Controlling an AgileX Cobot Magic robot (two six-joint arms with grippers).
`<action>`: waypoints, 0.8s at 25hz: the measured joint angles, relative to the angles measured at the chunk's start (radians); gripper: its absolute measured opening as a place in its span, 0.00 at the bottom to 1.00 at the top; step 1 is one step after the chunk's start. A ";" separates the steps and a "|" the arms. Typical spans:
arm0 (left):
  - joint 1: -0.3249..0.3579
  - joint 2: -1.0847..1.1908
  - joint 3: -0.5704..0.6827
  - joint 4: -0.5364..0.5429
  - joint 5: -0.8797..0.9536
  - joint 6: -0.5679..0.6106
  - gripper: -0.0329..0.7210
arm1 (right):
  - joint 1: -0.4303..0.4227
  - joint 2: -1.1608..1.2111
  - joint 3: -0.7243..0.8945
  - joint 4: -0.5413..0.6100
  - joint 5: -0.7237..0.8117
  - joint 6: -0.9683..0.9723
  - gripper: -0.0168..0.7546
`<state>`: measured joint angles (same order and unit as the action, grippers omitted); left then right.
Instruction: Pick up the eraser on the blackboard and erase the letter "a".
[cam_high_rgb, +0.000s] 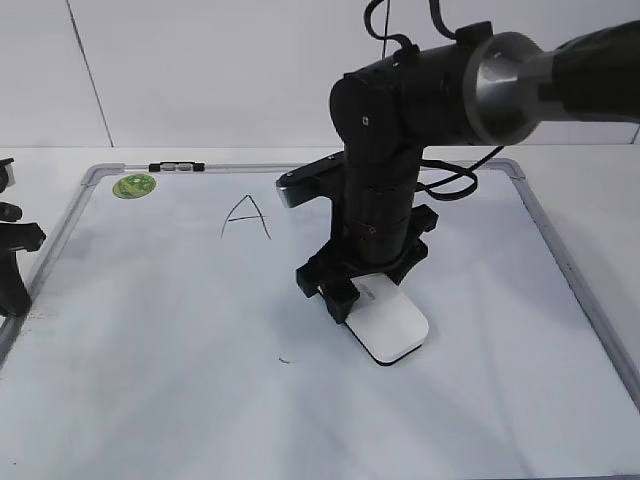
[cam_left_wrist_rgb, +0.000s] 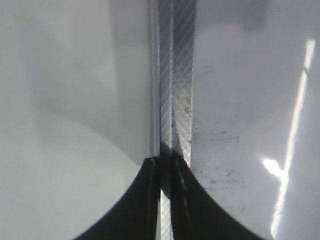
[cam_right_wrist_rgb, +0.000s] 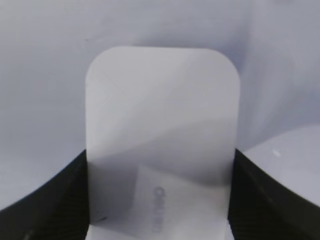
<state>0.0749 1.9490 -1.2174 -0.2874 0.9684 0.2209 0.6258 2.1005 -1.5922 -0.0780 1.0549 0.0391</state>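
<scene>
The white rounded eraser (cam_high_rgb: 392, 325) lies flat on the blackboard (cam_high_rgb: 150, 330), right of its middle. My right gripper (cam_high_rgb: 372, 287) reaches down from above and is shut on the eraser's rear end. In the right wrist view, the eraser (cam_right_wrist_rgb: 160, 115) fills the gap between the black fingers of my right gripper (cam_right_wrist_rgb: 159, 155), with grey lettering on its top. The lowercase "a" is hidden or out of view; only a tiny dark mark (cam_high_rgb: 284, 360) shows left of the eraser. At the board's left edge, my left gripper (cam_left_wrist_rgb: 165, 161) rests shut on the grey frame (cam_left_wrist_rgb: 180, 75).
A thin angular capital "A" (cam_high_rgb: 246, 217) is written on the upper middle of the board. A round green sticker (cam_high_rgb: 134, 185) sits in the far-left corner, and a small dark and white object (cam_high_rgb: 176, 167) rests on the top frame. The left arm (cam_high_rgb: 12, 250) stands beside the board's left edge.
</scene>
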 joint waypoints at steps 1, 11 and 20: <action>0.000 0.000 0.000 0.000 0.000 0.000 0.07 | 0.003 0.000 0.000 0.004 0.000 -0.002 0.72; 0.000 0.000 0.000 0.002 0.002 0.000 0.07 | 0.214 0.000 -0.002 0.005 0.006 -0.010 0.72; 0.000 0.000 0.000 0.002 0.002 0.000 0.07 | 0.251 0.000 -0.002 0.009 0.006 -0.016 0.72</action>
<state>0.0749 1.9490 -1.2174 -0.2853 0.9706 0.2209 0.8767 2.1005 -1.5939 -0.0692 1.0606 0.0230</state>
